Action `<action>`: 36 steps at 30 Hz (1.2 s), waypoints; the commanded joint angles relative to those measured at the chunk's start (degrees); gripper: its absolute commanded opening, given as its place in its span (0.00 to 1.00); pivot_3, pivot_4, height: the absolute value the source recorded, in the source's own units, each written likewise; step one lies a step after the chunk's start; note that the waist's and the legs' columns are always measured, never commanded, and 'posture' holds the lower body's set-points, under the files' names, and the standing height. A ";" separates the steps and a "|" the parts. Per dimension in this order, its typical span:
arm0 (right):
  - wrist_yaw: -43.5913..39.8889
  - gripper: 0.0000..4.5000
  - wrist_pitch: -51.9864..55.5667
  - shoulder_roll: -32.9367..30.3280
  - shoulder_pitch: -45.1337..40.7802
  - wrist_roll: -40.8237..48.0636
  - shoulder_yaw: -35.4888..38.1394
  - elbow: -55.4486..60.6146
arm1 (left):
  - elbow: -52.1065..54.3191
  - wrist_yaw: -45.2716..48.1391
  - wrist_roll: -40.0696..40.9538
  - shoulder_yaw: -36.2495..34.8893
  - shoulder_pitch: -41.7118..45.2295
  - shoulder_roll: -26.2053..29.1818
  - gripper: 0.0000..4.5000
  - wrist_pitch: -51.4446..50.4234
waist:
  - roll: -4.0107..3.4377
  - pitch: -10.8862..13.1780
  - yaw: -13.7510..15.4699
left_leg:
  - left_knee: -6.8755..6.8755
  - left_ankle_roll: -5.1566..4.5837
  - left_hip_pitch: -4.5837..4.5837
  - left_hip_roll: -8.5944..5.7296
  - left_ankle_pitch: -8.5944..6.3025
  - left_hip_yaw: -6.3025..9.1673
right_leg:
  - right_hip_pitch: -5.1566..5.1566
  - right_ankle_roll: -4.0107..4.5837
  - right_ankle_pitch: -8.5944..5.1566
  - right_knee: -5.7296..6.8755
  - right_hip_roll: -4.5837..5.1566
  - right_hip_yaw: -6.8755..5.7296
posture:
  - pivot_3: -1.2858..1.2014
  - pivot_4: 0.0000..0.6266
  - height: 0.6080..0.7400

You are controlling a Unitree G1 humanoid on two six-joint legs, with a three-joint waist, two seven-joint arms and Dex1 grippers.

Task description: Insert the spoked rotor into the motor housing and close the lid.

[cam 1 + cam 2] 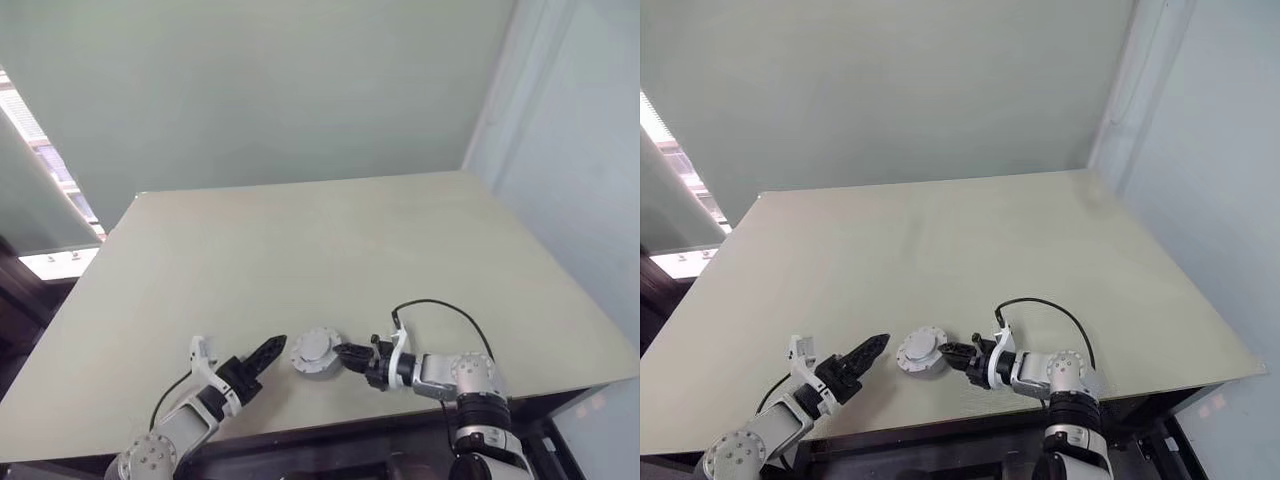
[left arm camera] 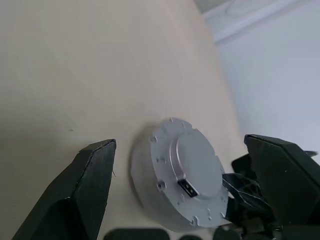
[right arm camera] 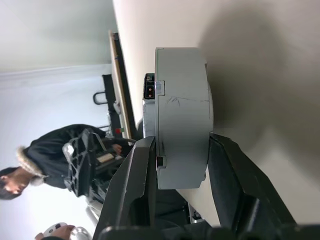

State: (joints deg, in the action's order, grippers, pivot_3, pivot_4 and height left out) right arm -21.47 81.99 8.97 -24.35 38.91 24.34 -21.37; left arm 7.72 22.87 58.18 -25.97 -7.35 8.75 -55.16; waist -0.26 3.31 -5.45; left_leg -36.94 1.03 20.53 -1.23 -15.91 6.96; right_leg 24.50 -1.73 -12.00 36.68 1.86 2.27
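Right gripper (image 1: 345, 354) pinches the closed housing (image 1: 315, 352) by its rim, one black finger (image 3: 132, 190) on the lid side, the other on the base side. Right forearm lies low along the near table edge, pointing toward the robot's left, a black cable looping over its wrist. Housing is held at the near edge of the table (image 1: 330, 250), just above or touching the top; cannot tell which. It is tipped, flat face turned up and toward the left arm.

Left gripper (image 1: 268, 352) is spread wide, holding nothing, tips just beside the housing on its left and apart from it. In the left wrist view both fingers (image 2: 85, 185) flank the housing with clear gaps. Left forearm reaches in from the near left corner, pointing forward and right.

Lid (image 2: 192, 172) sits seated on the housing: pale grey disc, raised round centre, small screws around the rim, a small dark rectangular port near one edge. Rotor is not visible; inside of the housing is hidden by the lid.

Right wrist view shows a person in a dark jacket (image 3: 55, 150) beyond the table edge.
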 commanded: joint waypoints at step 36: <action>7.54 0.27 1.42 7.37 -3.44 19.66 -2.87 7.94 | -1.69 -6.77 14.95 4.55 -0.62 -7.75 1.00 4.72 | 0.02 -0.01 0.05 | -0.17 -0.03 0.03 -0.07 0.01 -0.01 | -0.08 0.02 0.00 0.02 -0.01 0.03 | 0.52 0.00 1.00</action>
State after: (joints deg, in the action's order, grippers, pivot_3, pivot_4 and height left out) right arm -12.77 83.01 9.65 -26.21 54.02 21.88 -17.02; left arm 5.79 15.60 72.78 -22.03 -8.86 1.14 -50.95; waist -0.24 3.30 -5.39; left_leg -37.12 1.00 20.56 -1.30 -15.90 6.96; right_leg 24.41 -1.71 -12.00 36.71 1.86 2.30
